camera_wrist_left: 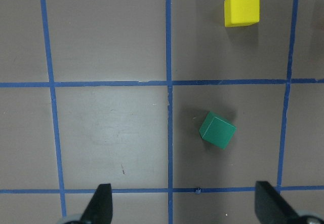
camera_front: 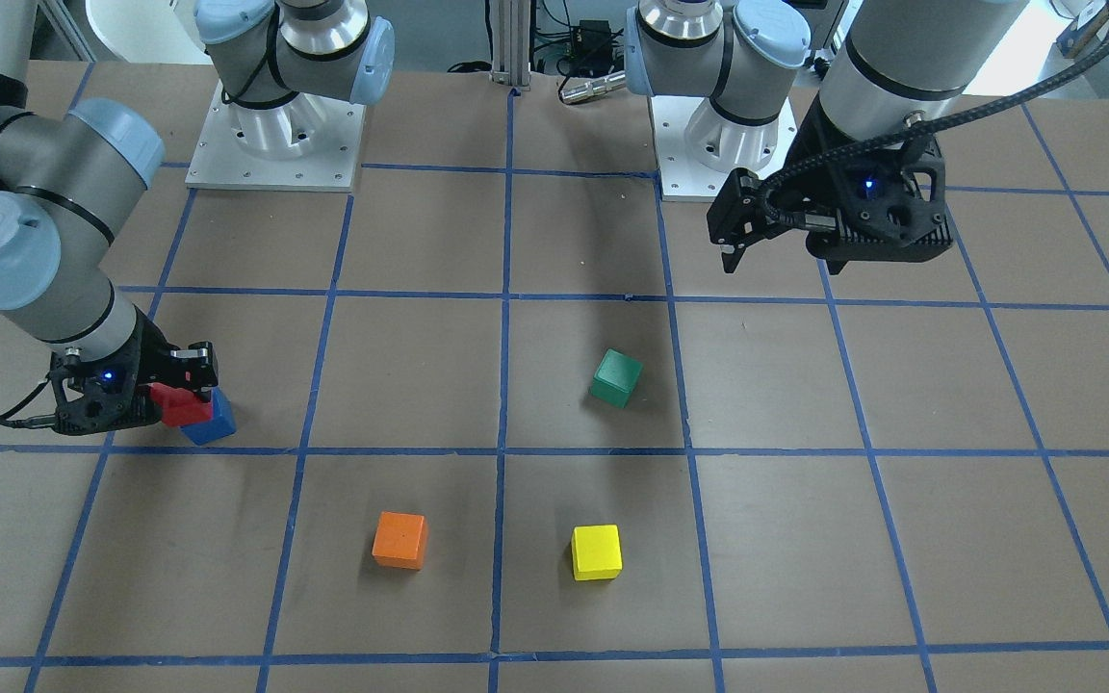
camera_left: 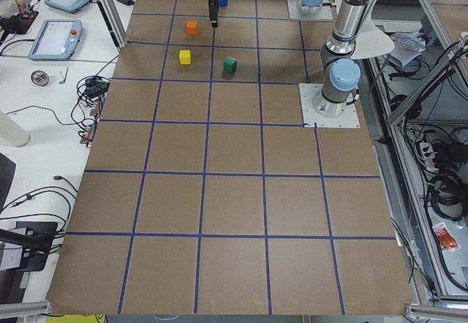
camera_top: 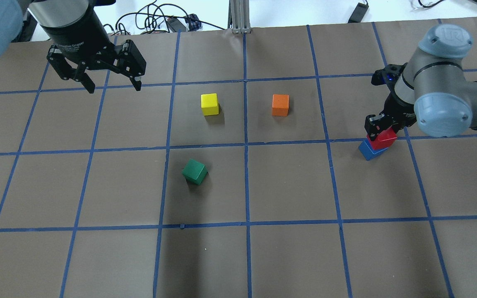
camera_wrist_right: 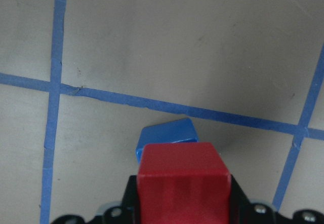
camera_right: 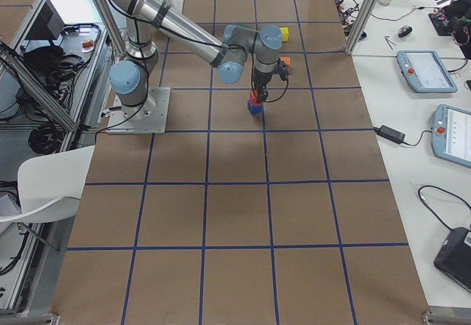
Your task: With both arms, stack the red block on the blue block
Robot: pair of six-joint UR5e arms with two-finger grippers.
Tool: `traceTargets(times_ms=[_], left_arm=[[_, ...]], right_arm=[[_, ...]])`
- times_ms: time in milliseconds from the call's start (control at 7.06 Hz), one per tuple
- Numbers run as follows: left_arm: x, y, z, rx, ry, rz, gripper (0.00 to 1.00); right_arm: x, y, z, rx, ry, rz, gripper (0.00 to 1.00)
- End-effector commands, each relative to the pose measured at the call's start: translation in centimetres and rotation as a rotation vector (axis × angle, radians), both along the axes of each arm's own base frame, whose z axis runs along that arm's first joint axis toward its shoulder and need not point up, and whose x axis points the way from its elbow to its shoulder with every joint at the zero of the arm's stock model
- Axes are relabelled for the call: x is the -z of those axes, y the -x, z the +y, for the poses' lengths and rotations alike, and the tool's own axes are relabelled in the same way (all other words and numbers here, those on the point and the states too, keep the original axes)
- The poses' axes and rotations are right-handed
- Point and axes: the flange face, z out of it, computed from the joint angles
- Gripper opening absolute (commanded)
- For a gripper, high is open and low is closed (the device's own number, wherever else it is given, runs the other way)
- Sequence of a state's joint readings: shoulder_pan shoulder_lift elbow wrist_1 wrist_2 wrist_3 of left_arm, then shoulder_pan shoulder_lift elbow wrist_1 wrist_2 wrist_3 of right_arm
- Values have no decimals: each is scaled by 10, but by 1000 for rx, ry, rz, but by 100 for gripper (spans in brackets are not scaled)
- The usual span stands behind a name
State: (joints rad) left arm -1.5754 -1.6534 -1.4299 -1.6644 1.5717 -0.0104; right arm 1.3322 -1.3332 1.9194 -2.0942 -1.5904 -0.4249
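Observation:
My right gripper (camera_front: 185, 389) (camera_top: 381, 132) is shut on the red block (camera_front: 179, 404) (camera_top: 384, 139) (camera_wrist_right: 182, 183). It holds the block just over the blue block (camera_front: 215, 425) (camera_top: 369, 151) (camera_wrist_right: 164, 135), a little off-centre, so that one blue corner sticks out. I cannot tell whether the two blocks touch. The blue block sits on the table beside a blue tape line. My left gripper (camera_top: 114, 87) (camera_front: 781, 258) (camera_wrist_left: 185, 206) is open and empty. It hangs above the table far from both blocks, over bare paper near the green cube.
A green cube (camera_top: 194, 171) (camera_front: 615, 378) (camera_wrist_left: 217, 130), a yellow cube (camera_top: 209, 104) (camera_front: 597, 551) (camera_wrist_left: 242, 9) and an orange cube (camera_top: 280, 105) (camera_front: 399, 540) stand apart mid-table. The arm base plates (camera_front: 275, 159) (camera_front: 723, 164) sit at the robot's edge.

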Motion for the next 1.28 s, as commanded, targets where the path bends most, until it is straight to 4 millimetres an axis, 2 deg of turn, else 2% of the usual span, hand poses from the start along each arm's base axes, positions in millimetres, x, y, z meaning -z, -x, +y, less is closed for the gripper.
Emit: traceTargets(times_ms=[0, 283, 425, 567, 708, 992, 1133], left_arm=[[0, 0, 0, 1, 0, -1, 100], [1, 0, -1, 1, -2, -1, 100], [1, 0, -1, 1, -2, -1, 100], [1, 0, -1, 1, -2, -1, 100], [2, 0, -1, 1, -3, -1, 100], [2, 0, -1, 0, -3, -1, 100], [2, 0, -1, 0, -3, -1, 100]], right_arm=[[1, 0, 0, -1, -3, 0, 69], [-1, 0, 0, 2, 0, 0, 93], [-5, 0, -1, 7, 7, 5, 100], [-27, -1, 4, 14, 13, 7, 100], [-60, -2, 7, 16, 11, 7, 100], [-148, -7, 19, 175, -23, 9, 100], [-192, -16, 27, 231, -34, 10, 100]])
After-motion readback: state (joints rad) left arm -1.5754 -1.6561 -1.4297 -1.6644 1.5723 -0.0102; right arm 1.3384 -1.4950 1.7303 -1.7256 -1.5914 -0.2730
